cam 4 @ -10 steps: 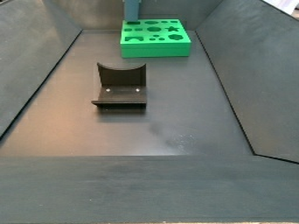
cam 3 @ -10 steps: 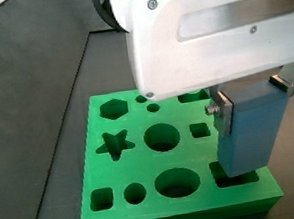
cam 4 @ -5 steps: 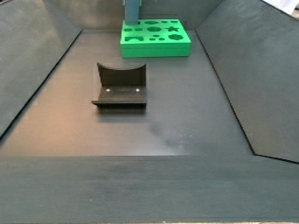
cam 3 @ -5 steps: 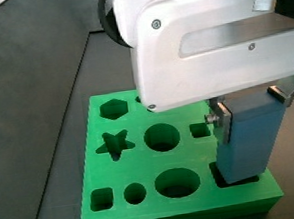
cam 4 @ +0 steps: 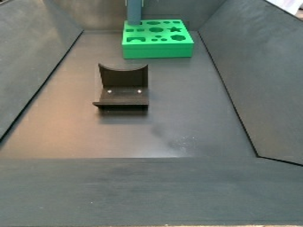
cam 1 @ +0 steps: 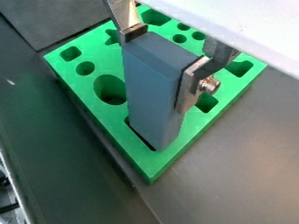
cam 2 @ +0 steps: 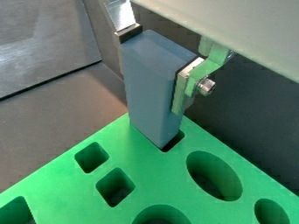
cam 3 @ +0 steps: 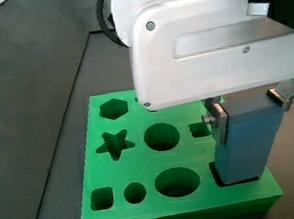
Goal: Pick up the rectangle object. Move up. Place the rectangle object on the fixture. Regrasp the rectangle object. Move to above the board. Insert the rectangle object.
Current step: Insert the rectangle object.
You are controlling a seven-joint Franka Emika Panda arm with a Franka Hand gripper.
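Observation:
The light blue rectangle object (cam 3: pixel 247 139) stands upright with its lower end at the mouth of a rectangular hole at a corner of the green board (cam 3: pixel 130 167). My gripper (cam 3: pixel 247 104) is right above it, shut on its upper end. Both wrist views show a silver finger on each side of the block (cam 1: pixel 152 92) (cam 2: pixel 152 87), pads pressed against it, with the gripper (cam 1: pixel 160 57) (cam 2: pixel 158 52) over the board (cam 1: pixel 193 122) (cam 2: pixel 163 179). The dark fixture (cam 4: pixel 120 87) sits bare on the floor, well in front of the board (cam 4: pixel 158 50); only the block (cam 4: pixel 134 11) shows above the board there.
The board has several other open holes: a star (cam 3: pixel 114 143), a hexagon (cam 3: pixel 114 108), circles and squares. Sloping dark walls (cam 4: pixel 48 80) enclose the floor on both sides.
The gripper and the rectangle object have come down a little, so the block's lower end is now at the mouth of the board's hole. The fixture and the board have not moved.

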